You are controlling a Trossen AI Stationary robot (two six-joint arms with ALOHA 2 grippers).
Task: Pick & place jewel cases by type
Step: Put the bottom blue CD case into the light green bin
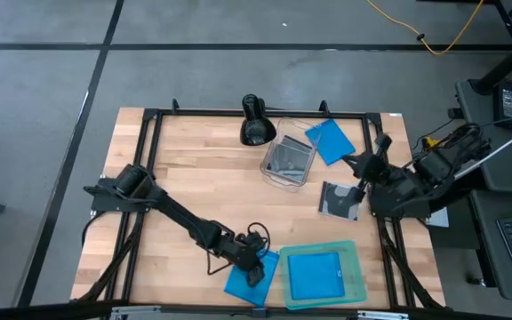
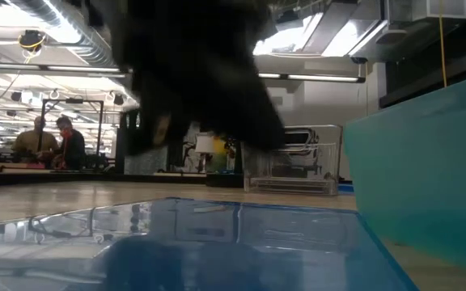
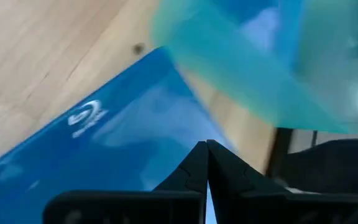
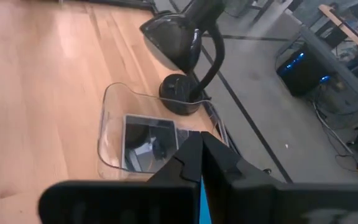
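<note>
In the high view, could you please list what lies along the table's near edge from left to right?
Left claw over a blue jewel case → teal tray holding another blue case.

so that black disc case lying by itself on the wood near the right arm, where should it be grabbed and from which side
The black disc case lies flat on the table, so there is little height to pinch. I'd come straight down from above with the right tool and close across two opposite edges, probably the free edge facing the table's middle. The right tool is still high above the table, fingers together.
</note>
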